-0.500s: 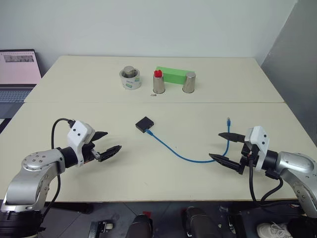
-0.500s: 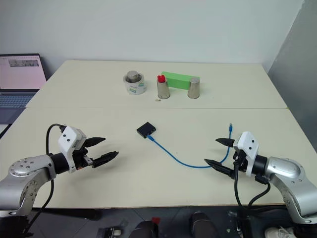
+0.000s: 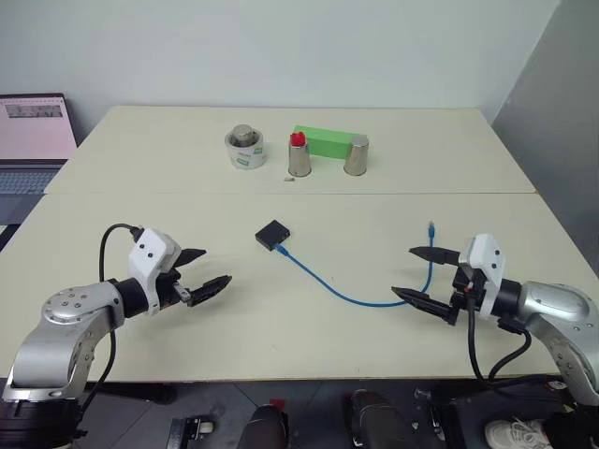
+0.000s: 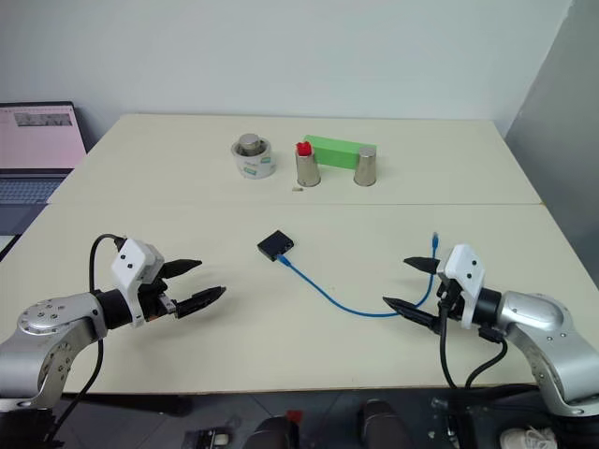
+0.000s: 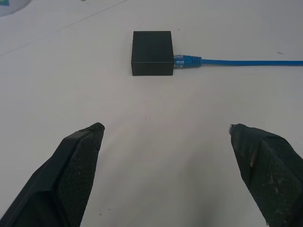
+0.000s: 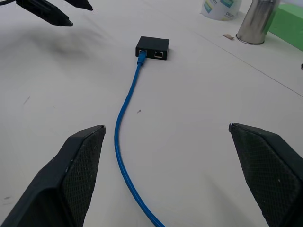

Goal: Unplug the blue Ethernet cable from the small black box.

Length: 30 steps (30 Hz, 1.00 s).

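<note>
The small black box (image 3: 273, 235) lies flat near the centre of the left eye frame, on the cream table (image 3: 281, 309). The blue Ethernet cable (image 3: 351, 297) is plugged into the box at its lower-right edge; in the left wrist view the plug sits in the box's side wall, cable running off toward the right edge. From the box the cable runs down-right across the table, bends approx. at centre-right, then climbs to its free plug at right of centre, lying loose on the surface.

Left gripper (image 3: 210, 270), lower left of frame: fingers spread wide, nothing between them, tips aimed toward frame centre, well apart from the box. Right gripper (image 3: 423, 276), lower right of frame: fingers also spread wide, holding nothing; the cable's bend passes between the two tips in this view (contact w/ cable cannot be told).

Upper centre of frame: a white tape roll (image 3: 245, 150) w/ a metal weight on it, two metal cups (image 3: 356, 155), a red item on the left-hand cup, a green block (image 3: 323, 141) behind them. A laptop (image 3: 33, 140) stands at the upper left edge.
</note>
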Motion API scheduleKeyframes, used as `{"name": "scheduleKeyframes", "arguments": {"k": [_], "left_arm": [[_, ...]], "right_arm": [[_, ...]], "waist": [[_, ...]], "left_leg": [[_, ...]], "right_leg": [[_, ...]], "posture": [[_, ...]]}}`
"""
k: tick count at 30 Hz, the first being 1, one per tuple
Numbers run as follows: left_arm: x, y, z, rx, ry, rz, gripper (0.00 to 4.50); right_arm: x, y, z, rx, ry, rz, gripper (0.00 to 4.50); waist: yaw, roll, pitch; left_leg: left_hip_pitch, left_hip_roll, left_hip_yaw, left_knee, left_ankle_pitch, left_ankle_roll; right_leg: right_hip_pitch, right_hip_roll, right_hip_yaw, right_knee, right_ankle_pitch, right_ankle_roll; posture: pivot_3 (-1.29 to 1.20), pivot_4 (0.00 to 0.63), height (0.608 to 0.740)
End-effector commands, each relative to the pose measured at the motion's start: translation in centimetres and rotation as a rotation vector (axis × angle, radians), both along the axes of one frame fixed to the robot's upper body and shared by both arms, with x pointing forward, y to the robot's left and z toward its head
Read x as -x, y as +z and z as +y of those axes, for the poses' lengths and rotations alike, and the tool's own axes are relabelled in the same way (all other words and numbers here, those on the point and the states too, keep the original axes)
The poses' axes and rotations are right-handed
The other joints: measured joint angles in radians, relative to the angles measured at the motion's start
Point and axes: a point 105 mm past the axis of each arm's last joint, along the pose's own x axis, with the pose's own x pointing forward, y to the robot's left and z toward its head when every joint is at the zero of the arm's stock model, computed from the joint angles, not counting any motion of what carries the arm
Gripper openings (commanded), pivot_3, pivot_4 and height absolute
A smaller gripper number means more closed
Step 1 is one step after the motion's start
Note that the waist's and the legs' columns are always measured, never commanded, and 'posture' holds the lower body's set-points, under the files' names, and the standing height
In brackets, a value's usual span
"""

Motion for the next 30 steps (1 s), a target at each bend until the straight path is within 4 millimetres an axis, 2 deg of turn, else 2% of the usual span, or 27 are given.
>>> {"name": "scheduleKeyframes", "arguments": {"k": [1, 3, 4, 12, 17, 23, 24, 25, 30], "left_arm": [[0.3, 0.5, -0.6, -0.023, -0.037, -0.034, 4.5], [0.3, 0.2, -0.6, -0.03, -0.042, -0.027, 4.5], [0.2, 0.2, -0.5, -0.032, -0.047, -0.035, 4.5], [-1.3, 0.9, 1.7, -0.023, 0.007, -0.069, 4.5], [-1.6, 0.8, 1.8, -0.031, 0.003, -0.073, 4.5], [-1.5, 0.6, 1.6, -0.035, -0.006, -0.074, 4.5], [-1.5, 0.6, 1.5, -0.035, -0.007, -0.074, 4.5], [-1.5, 0.6, 1.5, -0.035, -0.008, -0.075, 4.5], [-1.5, 0.3, 1.2, -0.027, -0.012, -0.072, 4.5]], "right_arm": [[-0.5, 0.0, 2.2, -0.017, 0.032, -0.029, 4.44], [-1.1, -0.3, 3.9, -0.038, 0.042, -0.034, 4.44], [-1.9, -0.8, 5.3, -0.049, 0.04, -0.032, 4.44], [-6.0, -3.7, 14.2, -0.027, 0.02, -0.016, 4.44], [-8.4, -4.5, 16.8, -0.023, -0.045, 0.013, 4.44], [-9.6, -5.3, 18.5, 0.001, -0.066, 0.024, 4.44], [-9.7, -5.4, 18.8, 0.003, -0.073, 0.025, 4.06], [-9.8, -5.5, 18.9, 0.005, -0.077, 0.026, 4.0], [-9.7, -5.8, 19.9, 0.001, -0.078, 0.055, 2.59]], "waist": [[-0.001, 0.0, 0.0], [-0.002, 0.0, 0.0], [-0.002, 0.0, 0.0], [-0.002, 0.0, 0.0], [0.001, 0.0, 0.0], [-0.002, 0.0, 0.0], [-0.003, 0.0, 0.0], [-0.004, 0.0, 0.0], [-0.006, 0.0, 0.0]], "left_leg": [[0.0, 0.0, 0.0, 0.0, 0.0, 0.0], [0.0, 0.0, 0.0, 0.0, 0.0, 0.0], [0.0, 0.0, 0.0, 0.0, 0.0, 0.0], [-0.003, 0.001, 0.0, 0.0, 0.0, 0.0], [-0.006, 0.001, -0.001, 0.0, 0.0, 0.0], [-0.006, 0.001, 0.0, 0.0, 0.0, 0.0], [-0.006, 0.001, 0.0, 0.0, 0.0, 0.0], [-0.006, 0.001, 0.0, 0.0, 0.0, 0.0], [-0.004, 0.001, 0.0, 0.0, 0.0, 0.0]], "right_leg": [[0.0, 0.0, 0.0, 0.0, 0.0, 0.0], [0.0, 0.0, 0.0, 0.0, 0.0, 0.0], [-0.001, 0.0, 0.0, 0.001, 0.0, 0.0], [-0.006, 0.001, -0.001, 0.005, 0.0, 0.0], [-0.009, 0.0, -0.002, 0.005, 0.001, -0.001], [-0.009, 0.0, -0.002, 0.004, 0.003, -0.004], [-0.009, 0.0, -0.002, 0.005, 0.003, -0.004], [-0.009, 0.0, -0.002, 0.005, 0.003, -0.004], [-0.008, 0.0, -0.002, 0.007, 0.002, -0.003]], "posture": [[0.0, 0.15, 0.74], [0.0, 0.15, 0.74], [0.0, 0.15, 0.74], [0.0, 0.15, 0.74], [0.0, 0.15, 0.74], [0.0, 0.15, 0.74], [0.0, 0.15, 0.74], [0.0, 0.15, 0.74], [0.0, 0.15, 0.74]]}}
